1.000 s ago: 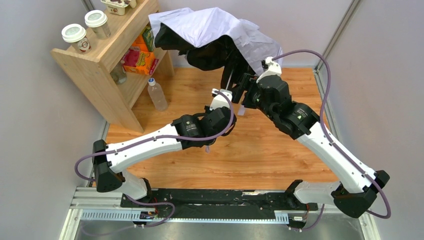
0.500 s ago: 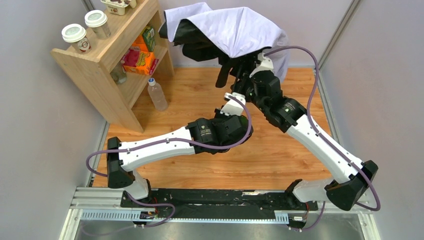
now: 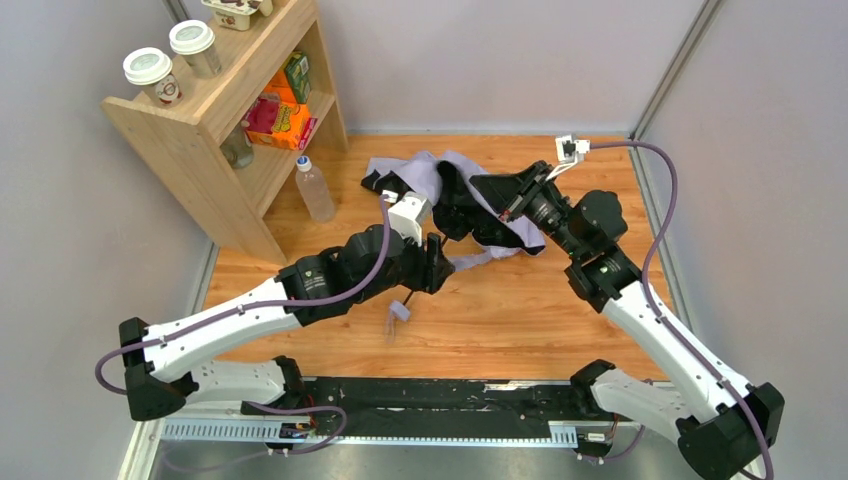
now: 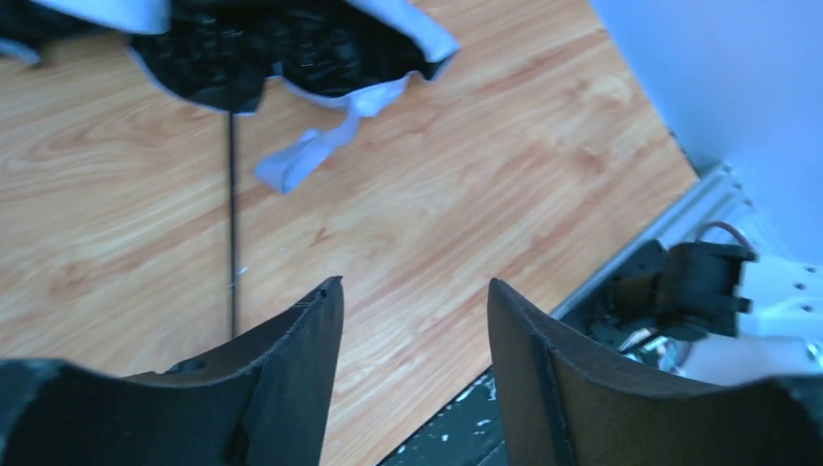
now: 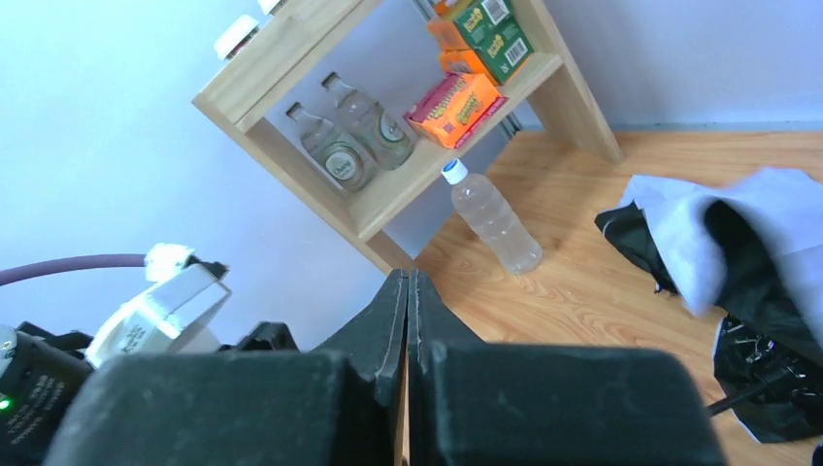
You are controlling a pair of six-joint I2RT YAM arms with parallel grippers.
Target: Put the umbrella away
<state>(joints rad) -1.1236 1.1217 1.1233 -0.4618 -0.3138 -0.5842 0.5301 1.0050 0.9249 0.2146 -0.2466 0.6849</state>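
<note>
Collapsed but loose, the umbrella (image 3: 425, 172) lies on the wooden surface (image 3: 520, 300) at upper centre of the top view — not yet tidied or stowed — the left gripper (image 4: 412, 291) spread wide and empty below it, the right gripper (image 5: 408, 282) pinched together on nothing.

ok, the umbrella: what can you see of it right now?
The umbrella lies crumpled on the wooden table between the arms: pale lavender fabric outside, black lining showing, a loose fabric strap trailing, a thin dark shaft sticking out. The open left gripper and shut right gripper hold nothing.
</note>
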